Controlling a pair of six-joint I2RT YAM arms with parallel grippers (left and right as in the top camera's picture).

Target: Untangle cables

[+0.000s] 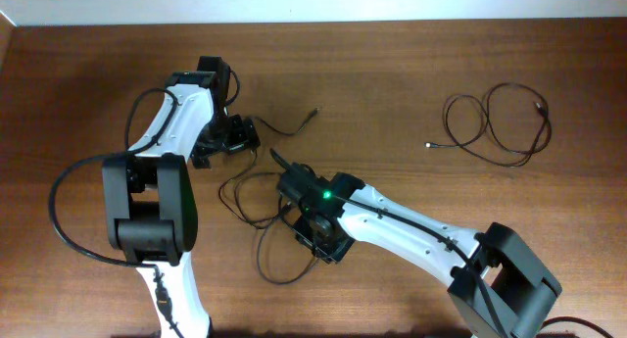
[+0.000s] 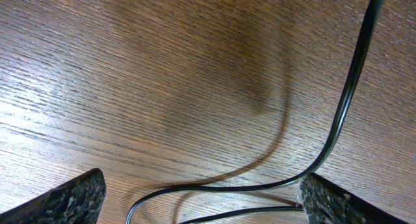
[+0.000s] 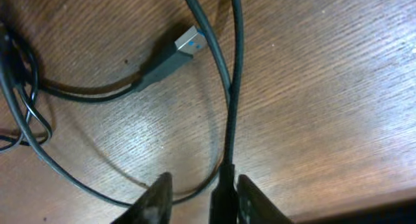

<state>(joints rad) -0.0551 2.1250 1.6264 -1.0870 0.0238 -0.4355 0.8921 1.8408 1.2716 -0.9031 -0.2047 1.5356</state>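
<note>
A tangle of thin black cables (image 1: pixel 257 213) lies at the table's middle. One strand runs up to a small plug end (image 1: pixel 313 112). A separate looped cable (image 1: pixel 497 124) lies at the far right. My left gripper (image 1: pixel 238 134) is wide open just above the tangle. In the left wrist view a cable (image 2: pixel 338 113) curves on the wood between its fingers (image 2: pixel 201 201). My right gripper (image 1: pixel 292 181) sits over the tangle's right side. In the right wrist view its fingers (image 3: pixel 205 198) are slightly apart around a black plug body (image 3: pixel 225 193), which lies against the right finger. A silver-tipped USB plug (image 3: pixel 187 42) lies ahead.
The brown wooden table (image 1: pixel 392 73) ends at a pale strip along the far edge. The left arm is at the left, the right arm reaches in from the bottom right, and thicker black arm cables (image 1: pixel 69 220) loop beside the left arm.
</note>
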